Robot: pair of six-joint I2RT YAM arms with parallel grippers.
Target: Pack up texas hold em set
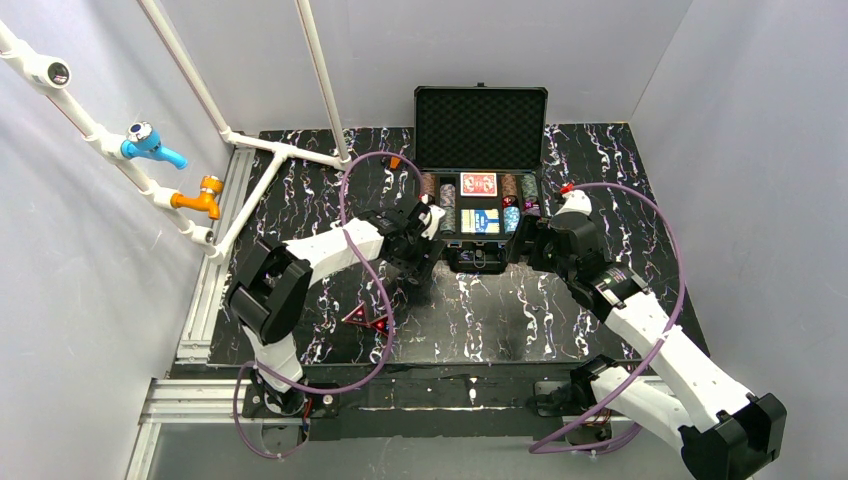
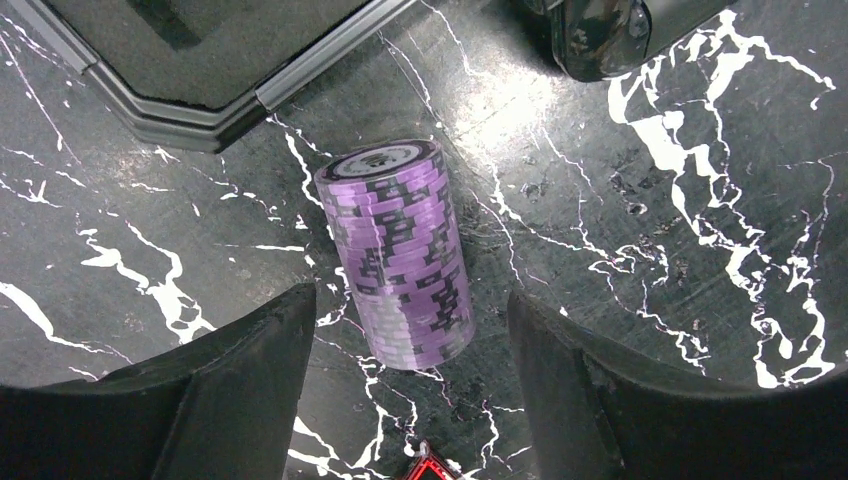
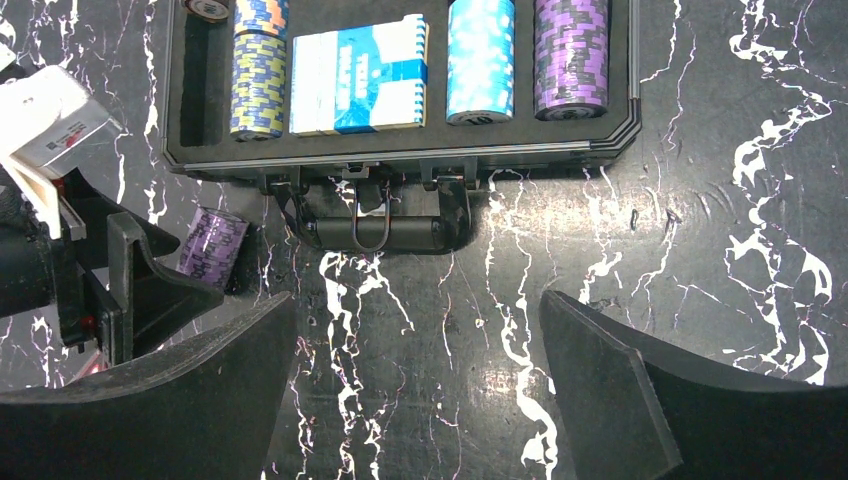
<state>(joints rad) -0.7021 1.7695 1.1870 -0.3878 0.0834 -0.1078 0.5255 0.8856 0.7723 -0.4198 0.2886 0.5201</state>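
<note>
The black case (image 1: 480, 115) stands open at the back middle, foam lid up. Its tray holds chip stacks, a red deck (image 1: 479, 184) and a blue deck (image 3: 360, 75). A purple chip stack (image 2: 400, 255) lies on its side on the table just outside the case's front left corner (image 2: 200, 90). My left gripper (image 2: 410, 330) is open, one finger on each side of this stack, not touching it. My right gripper (image 3: 420, 380) is open and empty over the table in front of the case handle (image 3: 375, 232). Two red triangles (image 1: 365, 318) lie near the left arm.
A small orange object (image 1: 395, 162) lies left of the case lid. White pipes with a blue and an orange tap (image 1: 200, 197) run along the left wall. The left gripper (image 3: 130, 290) shows beside the purple stack (image 3: 212, 245) in the right wrist view.
</note>
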